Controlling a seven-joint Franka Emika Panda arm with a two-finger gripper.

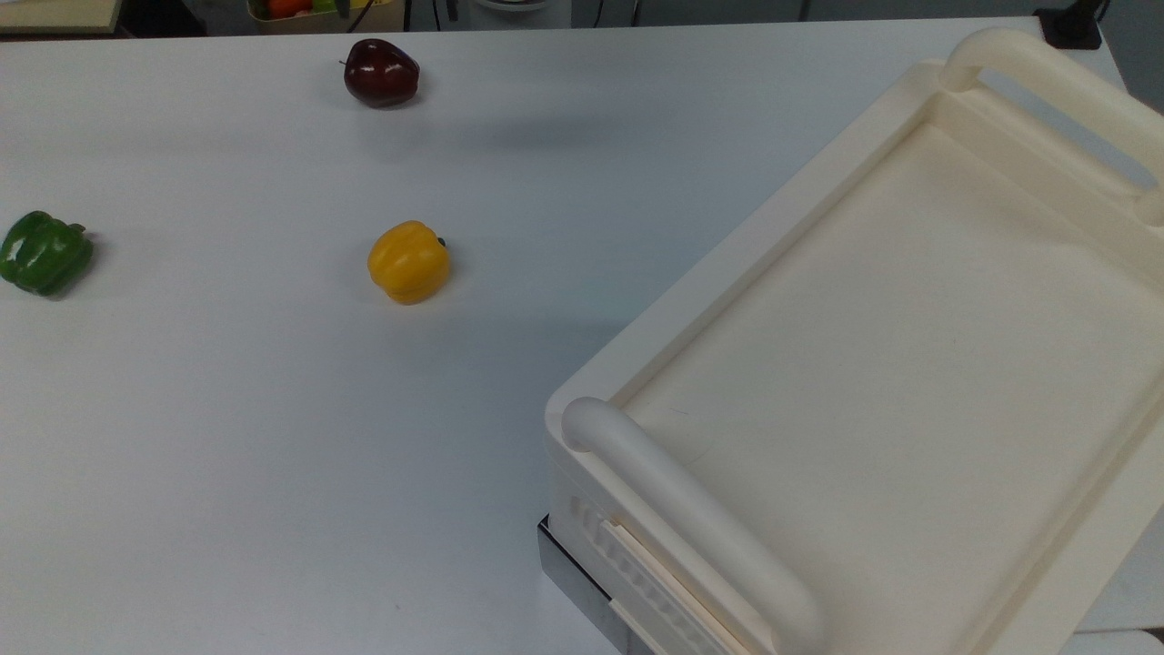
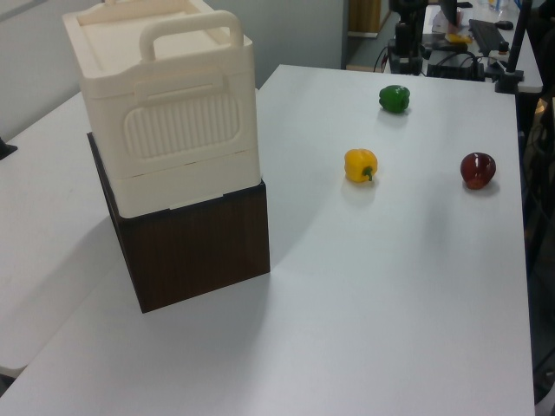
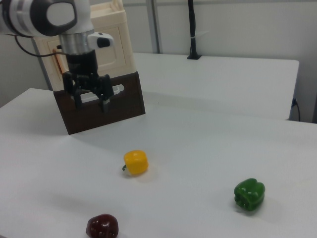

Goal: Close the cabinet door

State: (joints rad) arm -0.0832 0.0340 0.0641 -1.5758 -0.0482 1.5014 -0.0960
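Note:
In the right view my gripper (image 3: 90,105) hangs open above the table, in front of the cabinet's dark brown base (image 3: 124,101), with nothing between its fingers. The cream cabinet (image 3: 116,44) stands on that base. The cabinet door (image 3: 115,53) is the flat cream panel on the front. It looks about flush with the cabinet. A copper-coloured streak (image 3: 60,62) shows at its left edge, partly hidden by the arm. The top view has the cabinet's recessed top (image 1: 909,364) and a thick rounded handle (image 1: 691,518).
On the white table (image 1: 227,409) lie a yellow pepper (image 1: 408,261), a green pepper (image 1: 44,252) and a dark red apple (image 1: 381,73). A white bar handle (image 3: 117,89) sits on the dark base. Wide bare table lies between the peppers and the cabinet (image 2: 165,130).

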